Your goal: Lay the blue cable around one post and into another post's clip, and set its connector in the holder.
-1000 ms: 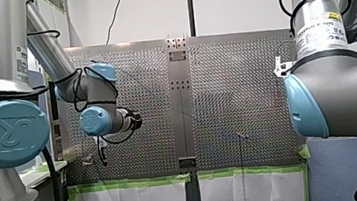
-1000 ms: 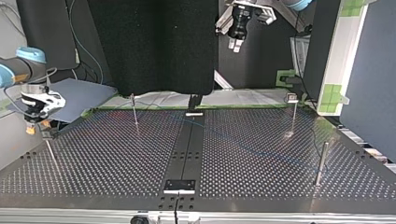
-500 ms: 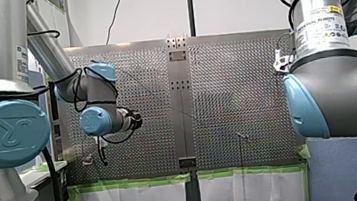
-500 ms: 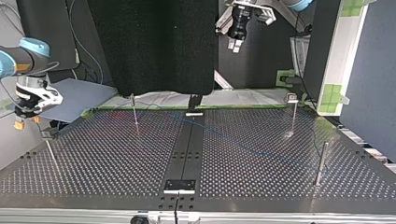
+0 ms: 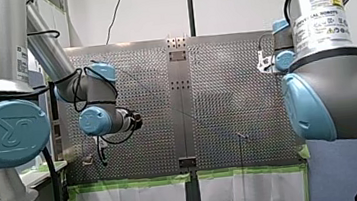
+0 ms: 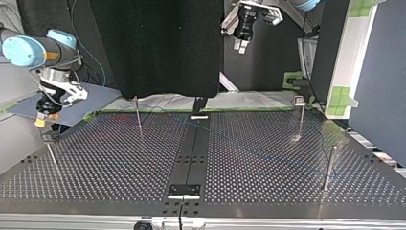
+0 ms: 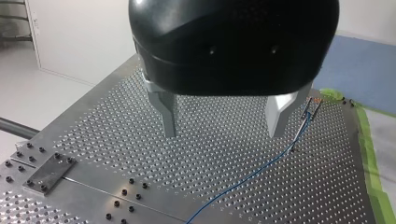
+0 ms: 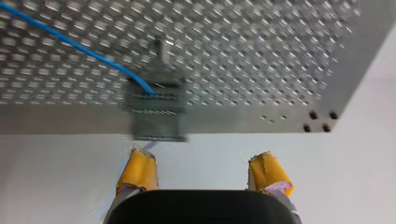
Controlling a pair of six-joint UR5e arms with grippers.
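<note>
Right wrist view, blue cable (image 8: 70, 44) reaching holder (image 8: 156, 112)

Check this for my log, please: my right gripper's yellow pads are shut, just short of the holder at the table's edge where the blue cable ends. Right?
Not quite. The right wrist view shows the yellow pads standing apart, so my right gripper is open. The rest holds: it sits just short of the holder at the table edge, where the blue cable ends.
</note>
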